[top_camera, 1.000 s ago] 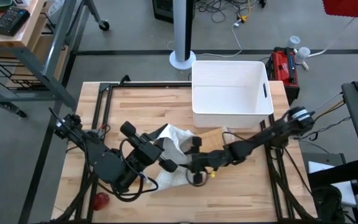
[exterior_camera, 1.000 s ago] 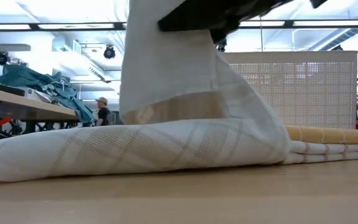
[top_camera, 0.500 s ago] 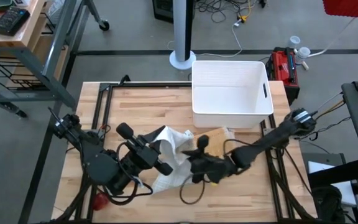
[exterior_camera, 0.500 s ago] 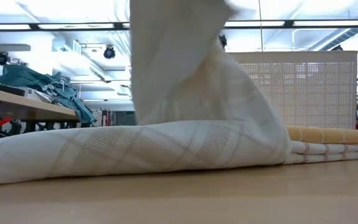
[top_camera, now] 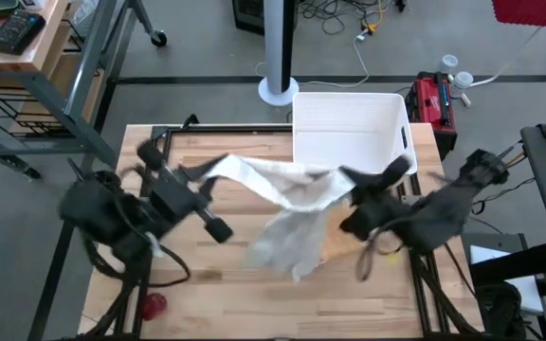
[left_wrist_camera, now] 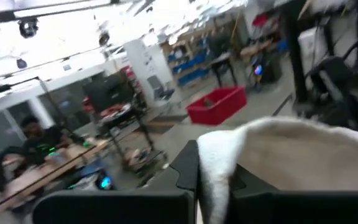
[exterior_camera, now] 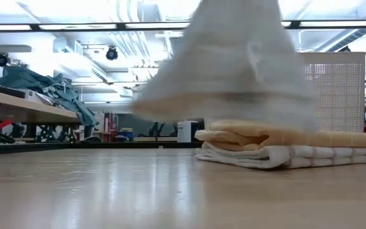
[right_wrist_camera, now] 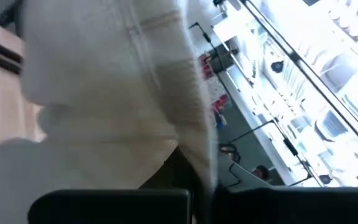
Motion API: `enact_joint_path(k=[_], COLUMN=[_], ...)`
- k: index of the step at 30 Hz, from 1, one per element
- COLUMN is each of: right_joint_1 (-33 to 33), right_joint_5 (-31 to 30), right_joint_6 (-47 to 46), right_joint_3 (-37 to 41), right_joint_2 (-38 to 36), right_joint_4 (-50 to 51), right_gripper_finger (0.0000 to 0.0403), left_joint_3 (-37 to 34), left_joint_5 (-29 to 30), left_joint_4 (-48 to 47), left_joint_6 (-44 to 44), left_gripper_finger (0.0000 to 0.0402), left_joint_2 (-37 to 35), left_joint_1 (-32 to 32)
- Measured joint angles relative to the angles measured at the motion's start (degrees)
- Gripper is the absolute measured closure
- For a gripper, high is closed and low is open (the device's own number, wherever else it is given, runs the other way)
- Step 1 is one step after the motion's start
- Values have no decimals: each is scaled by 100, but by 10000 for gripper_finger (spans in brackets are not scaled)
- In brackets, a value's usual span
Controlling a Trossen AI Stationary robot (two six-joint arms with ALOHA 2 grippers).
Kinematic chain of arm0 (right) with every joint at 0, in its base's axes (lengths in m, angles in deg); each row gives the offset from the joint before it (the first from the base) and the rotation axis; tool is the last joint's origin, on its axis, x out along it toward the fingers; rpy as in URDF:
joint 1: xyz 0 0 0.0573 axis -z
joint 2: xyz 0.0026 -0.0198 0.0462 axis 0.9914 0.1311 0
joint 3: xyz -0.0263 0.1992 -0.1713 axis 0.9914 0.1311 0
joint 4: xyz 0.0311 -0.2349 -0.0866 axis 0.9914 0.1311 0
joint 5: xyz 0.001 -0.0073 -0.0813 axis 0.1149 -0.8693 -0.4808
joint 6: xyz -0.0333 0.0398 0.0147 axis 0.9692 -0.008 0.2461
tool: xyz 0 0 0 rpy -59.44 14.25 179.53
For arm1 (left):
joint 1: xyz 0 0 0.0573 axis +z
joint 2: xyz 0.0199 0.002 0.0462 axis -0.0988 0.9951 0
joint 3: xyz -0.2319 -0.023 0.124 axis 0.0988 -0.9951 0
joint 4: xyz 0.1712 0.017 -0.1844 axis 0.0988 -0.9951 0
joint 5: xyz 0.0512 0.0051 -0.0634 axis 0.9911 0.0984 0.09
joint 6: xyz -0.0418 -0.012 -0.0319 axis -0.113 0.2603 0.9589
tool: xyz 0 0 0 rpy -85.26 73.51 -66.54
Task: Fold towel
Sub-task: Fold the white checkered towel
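Note:
A white towel with faint tan stripes (top_camera: pixel 287 189) is strung in the air between my two grippers, and its middle sags toward the table (top_camera: pixel 287 246). My left gripper (top_camera: pixel 200 173) is shut on its left end and my right gripper (top_camera: pixel 347 178) on its right end. In the low view the towel (exterior_camera: pixel 234 63) hangs blurred, clear of the tabletop. In both wrist views the cloth (left_wrist_camera: pixel 278 149) (right_wrist_camera: pixel 104 93) runs from between the fingers off to one side. My left gripper pinches the towel's left end (left_wrist_camera: pixel 215 168) between its two fingers, coming in about level from the table's left. The cloth runs away from the fingers toward the other arm, lifted clear. My right gripper pinches the towel's right end (right_wrist_camera: pixel 191 146) between its two fingers, about level from the table's right. The cloth bunches at the fingers and droops below them, clear of the table; one layer or several, I cannot tell.
A stack of folded towels, tan on white (exterior_camera: pixel 278 146), lies on the table under the right side of the hanging cloth (top_camera: pixel 341 244). A white bin (top_camera: pixel 354 128) stands at the far right. A small red object (top_camera: pixel 154 305) lies near the front left corner.
Both grippers have risen quickly and moved apart, the left toward the table's far left, the right toward its far right. The right gripper has turned level and taken hold of the towel. The towel, heaped on the table before, is now lifted clear and spread between them.

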Motion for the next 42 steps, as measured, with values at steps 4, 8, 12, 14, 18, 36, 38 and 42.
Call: enact_joint_path(k=[4,8,12,14,18,36,38,42], right_joint_1=[-219,-703,-1152,-1236,-1262,-623,-597,-542], right_joint_5=[82,828,1704,2150,2438,-444,-292,-190], right_joint_6=[483,102,-1469,-2665,-4516,198,429,446], right_joint_3=[-689,-1352,-2013,-2340,-2860,-4382,-4382,-4375], right_joint_2=[-196,-233,-150,-75,104,1104,1184,1294], right_joint_4=[-2,79,1421,2484,4415,2426,2181,2177], right_gripper_finger=[402,403,403,403,403,403,403,403], left_joint_3=[650,537,523,509,501,530,530,519], left_joint_5=[-479,-1002,-1054,-1047,-1054,-840,-847,-870], left_joint_4=[37,892,1207,1175,1161,1274,1266,1206], left_joint_6=[-364,-726,-1041,-1047,-1247,-2351,-2470,-2751], left_gripper_finger=[401,401,401,401,401,401,401,401], left_joint_2=[0,-223,-291,-295,-250,-306,-319,-400], left_joint_1=[95,334,642,735,827,1357,1463,1679])
